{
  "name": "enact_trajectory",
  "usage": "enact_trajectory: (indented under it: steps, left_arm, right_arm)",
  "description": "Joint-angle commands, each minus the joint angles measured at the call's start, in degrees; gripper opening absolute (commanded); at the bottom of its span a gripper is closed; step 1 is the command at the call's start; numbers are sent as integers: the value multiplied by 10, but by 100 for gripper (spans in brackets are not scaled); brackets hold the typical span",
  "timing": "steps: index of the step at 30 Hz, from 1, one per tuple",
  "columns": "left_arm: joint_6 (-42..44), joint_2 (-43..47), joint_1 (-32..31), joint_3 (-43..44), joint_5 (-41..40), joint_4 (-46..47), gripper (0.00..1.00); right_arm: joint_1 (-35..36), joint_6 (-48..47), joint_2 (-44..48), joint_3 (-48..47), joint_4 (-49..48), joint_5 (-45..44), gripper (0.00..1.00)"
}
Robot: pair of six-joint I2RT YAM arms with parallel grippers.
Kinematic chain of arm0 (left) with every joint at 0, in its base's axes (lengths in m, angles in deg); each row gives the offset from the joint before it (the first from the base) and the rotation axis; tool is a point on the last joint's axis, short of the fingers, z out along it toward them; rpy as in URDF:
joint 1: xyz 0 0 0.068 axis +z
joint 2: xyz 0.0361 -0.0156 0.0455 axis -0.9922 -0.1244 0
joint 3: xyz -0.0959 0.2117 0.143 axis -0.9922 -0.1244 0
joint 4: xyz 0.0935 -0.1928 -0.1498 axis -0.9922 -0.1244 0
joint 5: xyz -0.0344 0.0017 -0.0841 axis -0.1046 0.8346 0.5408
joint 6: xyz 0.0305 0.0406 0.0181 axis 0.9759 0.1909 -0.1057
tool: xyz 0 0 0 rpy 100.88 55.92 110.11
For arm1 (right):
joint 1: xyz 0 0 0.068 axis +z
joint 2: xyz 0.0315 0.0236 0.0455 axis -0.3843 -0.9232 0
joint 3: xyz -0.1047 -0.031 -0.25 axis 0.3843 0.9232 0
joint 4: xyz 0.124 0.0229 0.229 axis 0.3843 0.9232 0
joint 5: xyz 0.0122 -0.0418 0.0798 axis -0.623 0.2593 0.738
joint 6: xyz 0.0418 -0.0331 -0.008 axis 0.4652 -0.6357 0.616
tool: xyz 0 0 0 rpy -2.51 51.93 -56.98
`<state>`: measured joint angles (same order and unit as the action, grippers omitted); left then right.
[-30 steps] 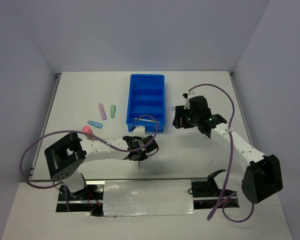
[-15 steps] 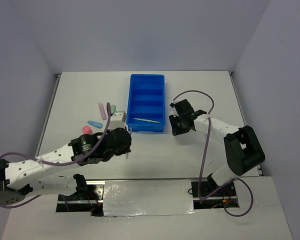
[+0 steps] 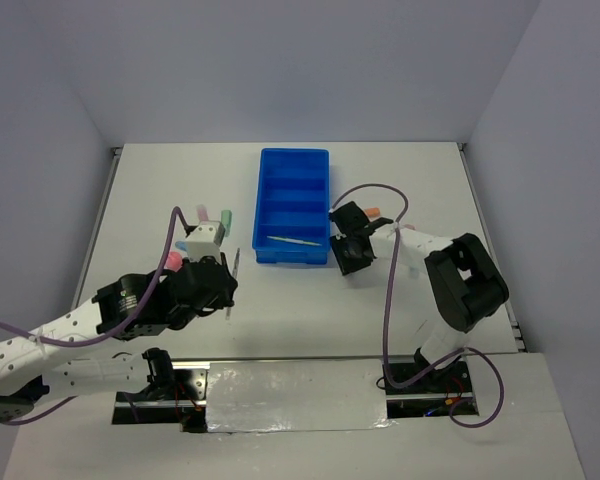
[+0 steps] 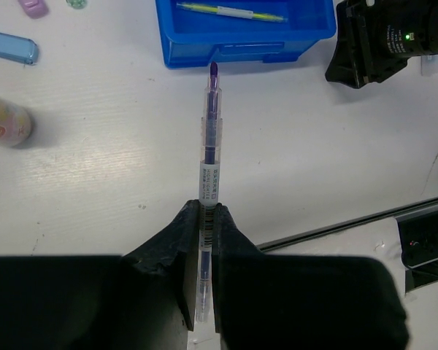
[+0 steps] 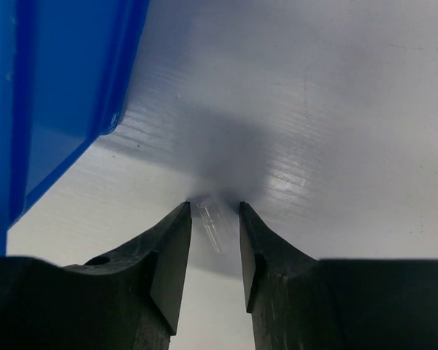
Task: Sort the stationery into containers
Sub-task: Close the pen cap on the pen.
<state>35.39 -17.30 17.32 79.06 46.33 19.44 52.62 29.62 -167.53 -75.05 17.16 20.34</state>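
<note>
**A:** Why does the left gripper (image 4: 206, 216) carry its load by the very end?

**B:** Its jaws are pressed tight on the tail of a clear purple-tipped pen (image 4: 211, 138), so most of the barrel sticks out ahead, with the tip aimed at the near wall of the blue tray (image 4: 241, 45). I reckon that grip lets the free end reach over the wall first. The nearest compartment already has a yellow pen (image 4: 230, 12) lying lengthwise in it, so that looks like the place for thin sticks.

**A:** And the right gripper (image 5: 215, 211)?

**B:** It's low on the table at the tray's near right corner. Its jaws are part-way spread and straddle a small clear piece (image 5: 213, 227) that lies flat between them. A sliver of table shows on either side of the piece, so I judge it is bracketed but not yet pinched. I can't tell whether it's a cap or a stub.

**A:** What's left to sort?

**B:** A blue marker (image 4: 11, 47) and its chunky neighbours lie loose to the left of the tray — none is in a compartment.
</note>
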Motion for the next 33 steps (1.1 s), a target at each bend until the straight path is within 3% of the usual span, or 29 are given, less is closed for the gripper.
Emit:
enact_trajectory:
  steps: [1,7,12,14,23,26,30,33]
  left_arm:
    - [17,9,0,8,-10,1,0]
    - [26,7,0,19,-12,6,0]
    - [33,9,0,19,-3,13,0]
    - [55,16,0,10,10,53,0]
    - [156,50,0,-121,154,322,0]
    - [172,39,0,-155,203,425,0]
    - [186,25,0,-192,266,555,0]
    - [189,13,0,-207,304,631,0]
  right_arm:
    - [7,6,-17,-19,21,-19,39]
    - [8,4,-32,-20,32,-11,24]
    - [8,-4,-24,-14,27,15,0]
    - [7,4,0,-1,14,16,0]
    - [-15,146,258,92,-108,31,0]
    - [-7,226,373,155,-213,70,0]
    - [21,357,561,267,-458,88,0]
    - [43,404,625,301,-527,79,0]
